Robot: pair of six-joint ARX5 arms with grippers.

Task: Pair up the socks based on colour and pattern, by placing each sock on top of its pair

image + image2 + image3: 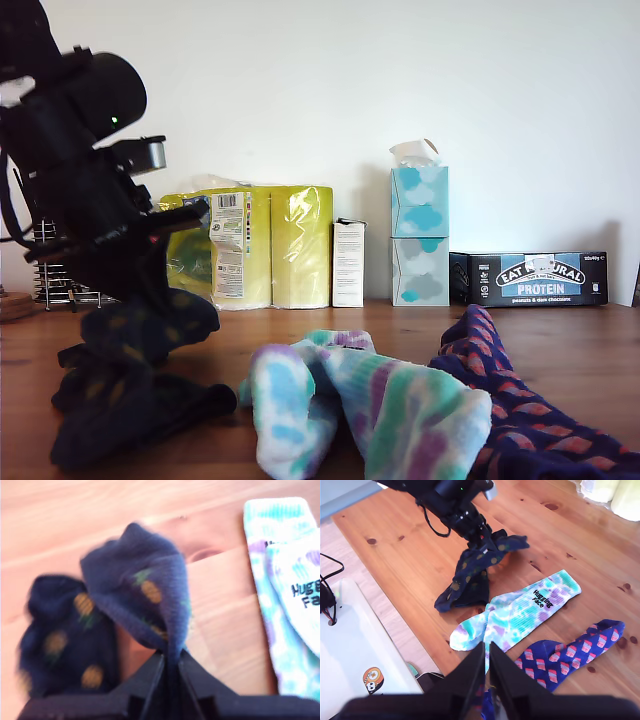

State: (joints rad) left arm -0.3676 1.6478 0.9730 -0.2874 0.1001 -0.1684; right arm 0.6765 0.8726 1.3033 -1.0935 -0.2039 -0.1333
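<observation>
My first gripper point(170, 661) is shut on a dark navy sock with yellow dots point(142, 595) and holds it just above its matching sock point(65, 640), which lies on the wooden table point(100, 515). In the exterior view this gripper point(152, 287) is at the left, with the held sock point(160, 322) draped over the lying one point(120, 405). The pastel tie-dye socks point(517, 615) lie stacked in the middle. A navy-purple sock with orange-red spots point(570, 655) lies beside them. My second gripper point(487, 647) hovers high above, jaws slightly apart, gripping nothing that I can see.
Along the back wall stand yellow paper rolls point(255, 245), a small white carton point(348, 262), stacked tissue boxes point(419, 235) and a dark snack box point(540, 278). A wire rack point(55, 275) stands at the exterior view's left. A white surface point(355, 645) borders the table edge.
</observation>
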